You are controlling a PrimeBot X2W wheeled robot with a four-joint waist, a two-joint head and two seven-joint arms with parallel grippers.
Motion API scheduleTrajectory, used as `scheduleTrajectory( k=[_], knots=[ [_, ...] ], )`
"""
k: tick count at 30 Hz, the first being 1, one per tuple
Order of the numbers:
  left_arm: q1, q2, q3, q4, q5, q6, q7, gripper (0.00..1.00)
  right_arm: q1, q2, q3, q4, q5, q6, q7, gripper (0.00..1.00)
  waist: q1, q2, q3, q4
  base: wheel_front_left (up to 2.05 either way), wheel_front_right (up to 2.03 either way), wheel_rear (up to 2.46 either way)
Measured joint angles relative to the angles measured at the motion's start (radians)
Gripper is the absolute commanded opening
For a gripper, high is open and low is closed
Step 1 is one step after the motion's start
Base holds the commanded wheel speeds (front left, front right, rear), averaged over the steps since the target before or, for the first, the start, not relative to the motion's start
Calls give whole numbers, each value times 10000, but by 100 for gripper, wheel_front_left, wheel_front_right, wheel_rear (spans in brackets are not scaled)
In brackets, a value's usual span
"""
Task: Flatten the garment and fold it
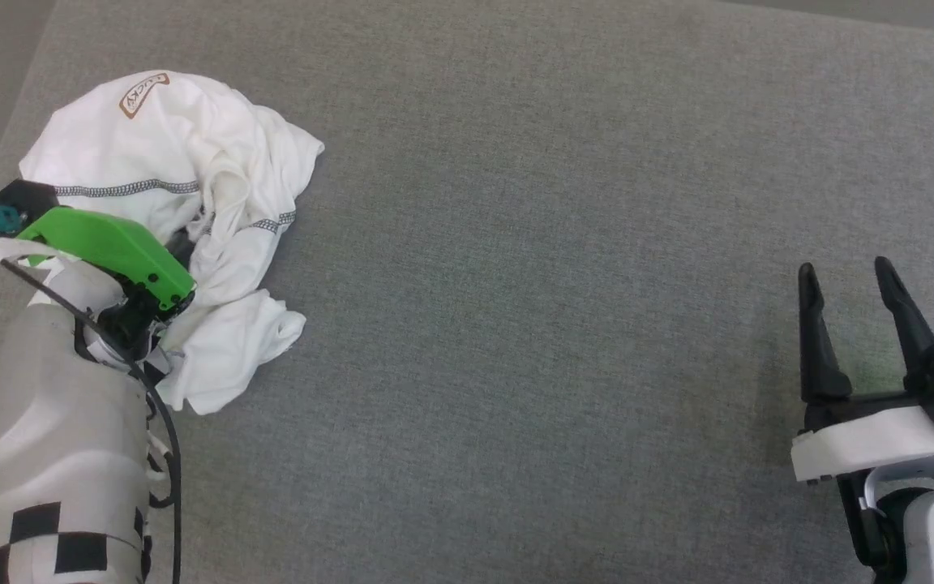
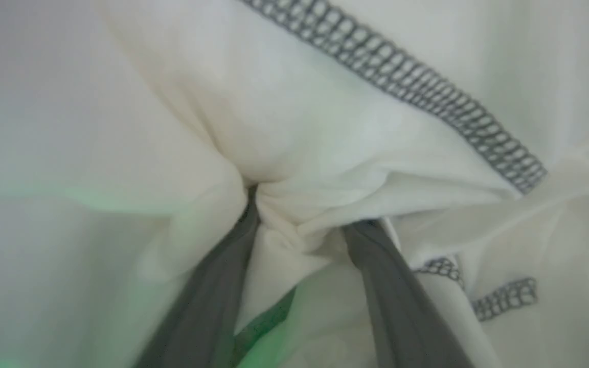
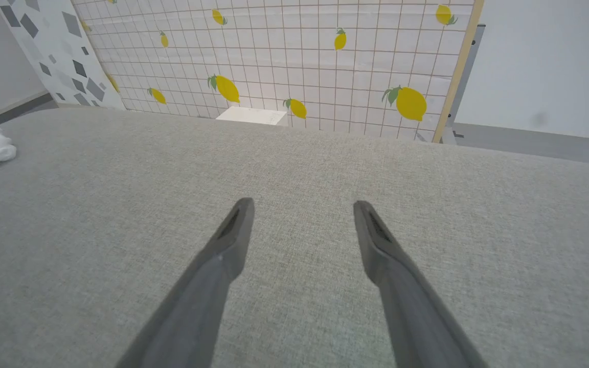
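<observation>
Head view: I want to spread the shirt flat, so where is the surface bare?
Bare: the grey surface between the garment and the right end effector. Crowded: the left side, where the left end effector digs into bunched cloth.

Grey woven-fabric bench, lemon-print gridded panel upright behind its far edge, grey-diamond panel beside it, small white box at panel foot, plain pale wall, even light

even, soft light and faint shadows, but the left wrist view blurs close against the garment, green-tinged.
</observation>
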Motion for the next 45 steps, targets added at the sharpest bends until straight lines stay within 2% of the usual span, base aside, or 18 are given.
scheduleTrajectory(
  k=[4, 6, 9, 13, 17, 22, 26, 29, 34, 40, 45],
  knots=[
    [16, -117, 299, -301, -67, 12, -1467, 0, 35, 4, 29, 121, 132, 0, -4, 100, 0, -1, -228, -4, 0, 0, 0],
    [-122, -151, 345, -732, -71, -211, -2186, 0, 53, -2, 54, 313, 270, 0, -71, 100, 0, -1, -442, 17, 0, 0, 0],
    [-699, 54, 255, -1430, -29, -543, -2623, 0, 64, -2, 132, 644, 539, 0, -280, 100, 0, -1, -821, 18, 0, 0, 0],
    [-1796, 199, -301, -2566, 79, -857, -2569, 0, 85, 0, 249, 1195, 924, 0, -623, 100, -1, 0, -1420, -87, 0, 0, 0],
    [-2778, 50, -976, -3507, 100, -1037, -2136, 0, 185, 0, 284, 1689, 1283, 0, -899, 100, -1, -1, -2036, -310, 0, 0, 0],
    [-3496, -453, -1735, -4558, -278, -1156, -1444, 0, 410, 2, 274, 2178, 1559, 0, -1135, 100, -2, 0, -2736, -861, 0, 0, 0],
    [-3455, -1057, -1835, -5308, -1342, -1191, -1195, 0, 585, 4, 199, 2395, 1649, 0, -1210, 100, -2, 0, -3113, -1462, 0, 0, 0],
    [-2909, -1143, -2341, -5802, -1344, -1198, -675, 0, 729, -4, 35, 2485, 1720, 0, -1281, 100, -2, 0, -3349, -1887, 0, 0, 0],
    [-267, -1319, -2888, -5680, -1361, -903, -422, 0, 911, -4, -121, 2702, 1879, 0, -1367, 100, -2, 0, -3672, -2484, 0, 0, 0],
    [2677, -1597, -4299, -4217, -1471, -731, -17, 0, 987, -8, -127, 2859, 1971, 0, -1379, 100, -2, 0, -3834, -2868, 0, 0, 0],
    [3884, -1668, -5306, -2974, -1616, -443, 278, 0, 985, -6, -54, 3010, 2004, 0, -1383, 100, -2, 0, -3794, -2895, 0, 0, 0]
  ],
)
